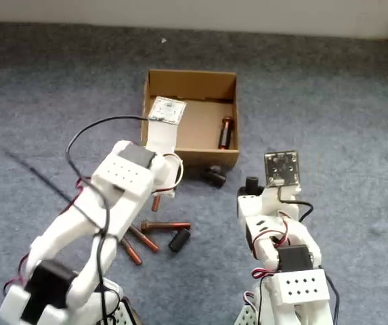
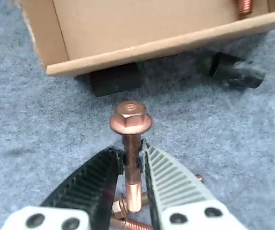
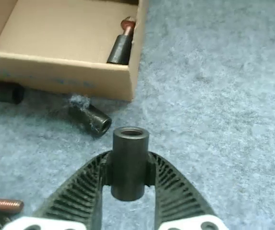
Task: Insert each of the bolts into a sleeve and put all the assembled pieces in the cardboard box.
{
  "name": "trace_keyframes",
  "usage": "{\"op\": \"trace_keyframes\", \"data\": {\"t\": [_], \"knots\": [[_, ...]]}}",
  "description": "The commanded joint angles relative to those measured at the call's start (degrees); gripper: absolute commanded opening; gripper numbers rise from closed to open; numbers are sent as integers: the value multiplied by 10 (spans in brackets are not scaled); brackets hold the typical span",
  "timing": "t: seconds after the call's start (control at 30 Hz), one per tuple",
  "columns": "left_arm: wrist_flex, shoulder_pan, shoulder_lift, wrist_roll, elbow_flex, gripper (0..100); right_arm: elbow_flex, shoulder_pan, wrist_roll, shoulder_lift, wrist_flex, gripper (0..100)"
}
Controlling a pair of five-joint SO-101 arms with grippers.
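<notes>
Pinching a bolt [image 2: 130, 120] by its shank, left hand [image 2: 132, 157]; right hand [image 3: 128, 163] clenched around a sleeve [image 3: 130, 143].

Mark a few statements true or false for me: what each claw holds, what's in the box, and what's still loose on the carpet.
1. The left claw is shut on a bolt. True.
2. The right claw is empty. False: it is shut on a sleeve, bore opening showing.
3. The cardboard box holds one assembled piece. True.
4. No bolts are left on the carpet. False: loose bolts lie beside the left arm.
5. A loose sleeve lies on the carpet just outside the box's front wall. True.
</notes>
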State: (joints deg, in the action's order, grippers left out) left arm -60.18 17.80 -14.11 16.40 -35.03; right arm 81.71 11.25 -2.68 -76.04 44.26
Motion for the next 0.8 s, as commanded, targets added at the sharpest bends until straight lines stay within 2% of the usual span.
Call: {"op": "trace_keyframes", "data": {"t": [0.0,0.2,0.37,0.57,0.77], "knots": [[42,3,-135,-9,-51,5,-10,48,6,-13,3,6],[106,3,-288,-46,-153,5,-10,120,8,-13,5,6],[158,3,-408,-46,-233,5,-10,134,94,-26,5,5],[201,3,-549,-46,-313,5,-2,146,98,-153,6,5],[206,3,-689,-46,-365,5,73,184,82,-287,11,5]]}}
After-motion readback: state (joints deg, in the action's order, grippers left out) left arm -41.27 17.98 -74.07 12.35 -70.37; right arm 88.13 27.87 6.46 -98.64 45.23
